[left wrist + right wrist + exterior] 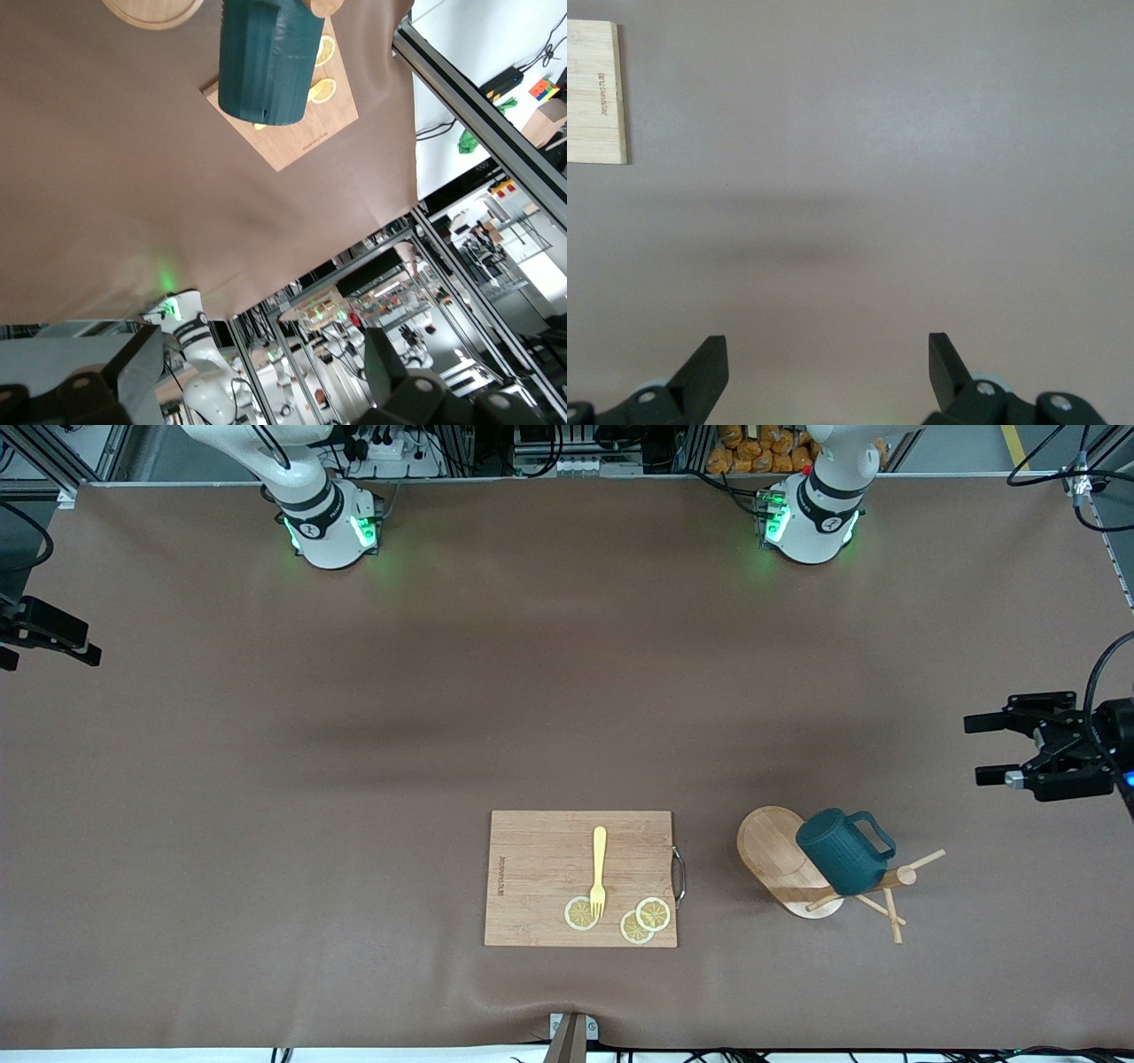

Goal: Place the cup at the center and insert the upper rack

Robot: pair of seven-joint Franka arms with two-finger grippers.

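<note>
Teal cup (837, 861) sits low in the front view, toward the left arm's end of the table, hung on a peg of a wooden stand (775, 855). It is well apart from the middle of the brown table (443, 691), so the cup does not lie at center now. Nothing in any of the 3 views tells whether an upper rack is among the things in sight, or what one would slide into, so you cannot judge that half of the task.

Beside the stand, toward the right arm's end, a cutting board (540, 868) carries 1 yellow fork (599, 868) and 3 lemon slices (653, 913).

The left gripper (976, 749) hangs at the frame's mid-height edge, above the stand in the picture, fingers spread wide and holding nothing. The right gripper (828, 354) is over bare table far from the board, also wide and holding nothing.
</note>
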